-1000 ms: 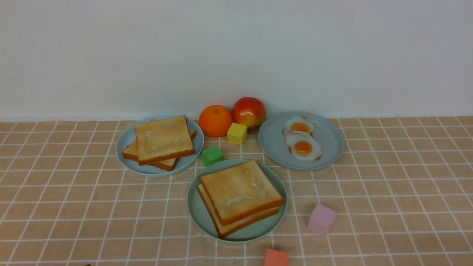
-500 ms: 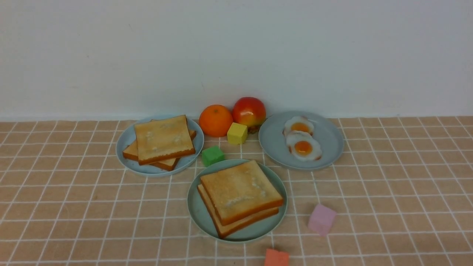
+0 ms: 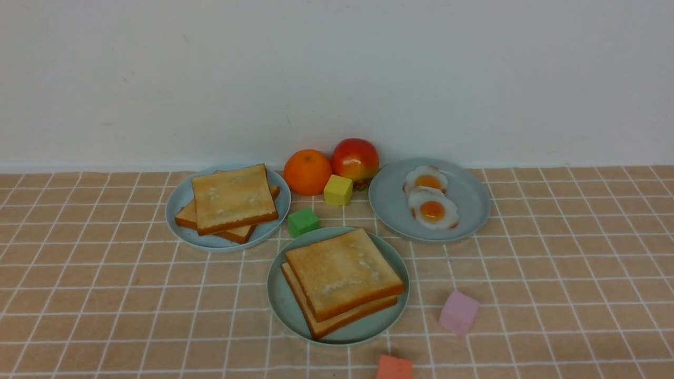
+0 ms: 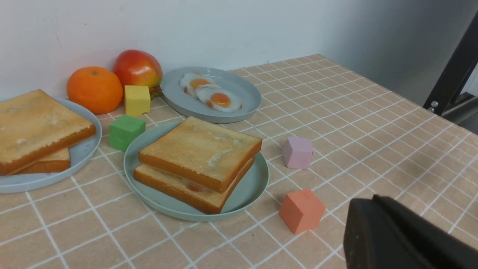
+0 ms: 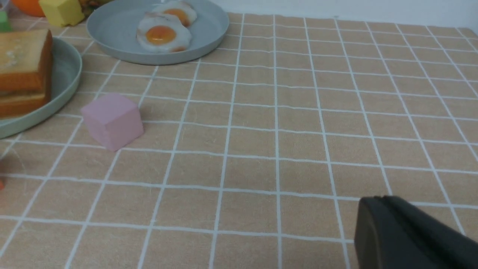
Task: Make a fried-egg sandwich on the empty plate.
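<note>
**Sandwich looks done**

The sandwich sits on the green plate: two toasts with a bit of egg peeking between. Both grippers are pinched closed, holding nothing, pulled back. Nothing seems left to do.

Orange, apple-like fruit, yellow cube cluster together.

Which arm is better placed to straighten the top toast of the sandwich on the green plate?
Probably the left. Its wrist view faces the whole sandwich on the green plate; the right wrist view catches only their edge, beyond the pink cube.
</note>
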You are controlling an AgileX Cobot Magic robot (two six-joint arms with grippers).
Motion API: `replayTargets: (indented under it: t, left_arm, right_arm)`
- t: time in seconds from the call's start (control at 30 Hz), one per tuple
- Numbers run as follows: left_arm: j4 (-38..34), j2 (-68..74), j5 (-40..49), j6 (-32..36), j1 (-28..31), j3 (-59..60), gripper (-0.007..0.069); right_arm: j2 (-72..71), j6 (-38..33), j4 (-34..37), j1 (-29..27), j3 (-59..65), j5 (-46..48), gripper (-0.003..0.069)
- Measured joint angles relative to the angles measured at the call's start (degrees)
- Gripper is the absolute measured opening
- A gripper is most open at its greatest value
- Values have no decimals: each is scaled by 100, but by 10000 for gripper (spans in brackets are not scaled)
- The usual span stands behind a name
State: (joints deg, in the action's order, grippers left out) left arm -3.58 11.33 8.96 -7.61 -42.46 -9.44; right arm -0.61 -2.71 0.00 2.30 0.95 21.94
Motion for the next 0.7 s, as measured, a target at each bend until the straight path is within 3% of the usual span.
replayTargets:
  t: [0.53, 0.6, 0.67, 0.7]
  left_arm:
    - [14, 0, 19, 0, 7, 0, 17]
    - [77, -8, -97, -21, 268, 7, -1]
    - [114, -156, -177, -156, 995, 13, -13]
    - [125, -175, -178, -169, 995, 21, -13]
  right_arm:
    - [0, -13, 43, 0, 0, 0, -3]
    - [0, -13, 43, 0, 0, 2, -1]
    - [0, -13, 43, 0, 0, 2, 0]
    - [0, -13, 43, 0, 0, 2, 0]
